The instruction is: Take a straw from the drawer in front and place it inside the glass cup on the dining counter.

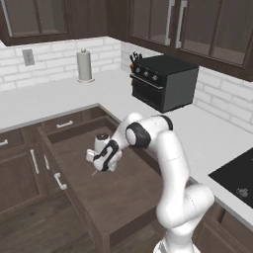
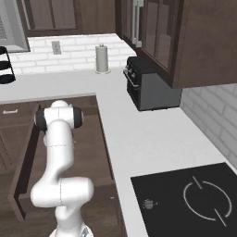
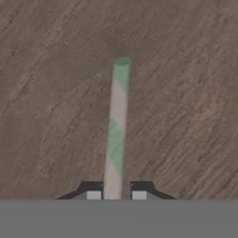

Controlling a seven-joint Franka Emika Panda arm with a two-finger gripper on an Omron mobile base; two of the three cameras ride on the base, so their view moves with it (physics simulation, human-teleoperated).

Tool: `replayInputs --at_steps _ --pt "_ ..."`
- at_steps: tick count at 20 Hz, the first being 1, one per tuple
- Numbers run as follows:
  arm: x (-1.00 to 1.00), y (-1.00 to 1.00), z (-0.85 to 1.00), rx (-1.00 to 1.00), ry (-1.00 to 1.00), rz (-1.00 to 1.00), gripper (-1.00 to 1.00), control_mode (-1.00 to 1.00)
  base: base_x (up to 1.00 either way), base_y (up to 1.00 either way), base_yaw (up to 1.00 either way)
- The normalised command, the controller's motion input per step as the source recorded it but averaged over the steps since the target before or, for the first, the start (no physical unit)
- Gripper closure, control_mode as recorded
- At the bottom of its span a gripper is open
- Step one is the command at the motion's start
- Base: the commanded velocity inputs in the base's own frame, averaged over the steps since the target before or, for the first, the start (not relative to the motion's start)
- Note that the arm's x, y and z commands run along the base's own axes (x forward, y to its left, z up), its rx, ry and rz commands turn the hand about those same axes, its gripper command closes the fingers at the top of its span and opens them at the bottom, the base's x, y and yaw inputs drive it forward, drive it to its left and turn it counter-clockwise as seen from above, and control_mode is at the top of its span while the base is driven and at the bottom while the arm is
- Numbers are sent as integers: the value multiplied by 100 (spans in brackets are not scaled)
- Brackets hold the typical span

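Your gripper (image 3: 116,195) is clamped on the straw well back from its free end, which points toward twelve o'clock over the open drawer's (image 1: 106,197) floor, so you risk it pivoting or slipping out on lifting.

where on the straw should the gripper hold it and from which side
Pinch the straw near one end, across its thin width, coming down from above into the open drawer. It is a slim stick, so the fingers close on opposite sides. The gripper is shut on it that way.
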Motion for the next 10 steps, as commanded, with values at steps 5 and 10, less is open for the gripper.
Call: replayInputs --at_steps 5,10 --pt "0 0 100 0 0 -1 100 -100 0 0 0" --pt "0 0 100 3 1 0 100 -100 0 0 0"
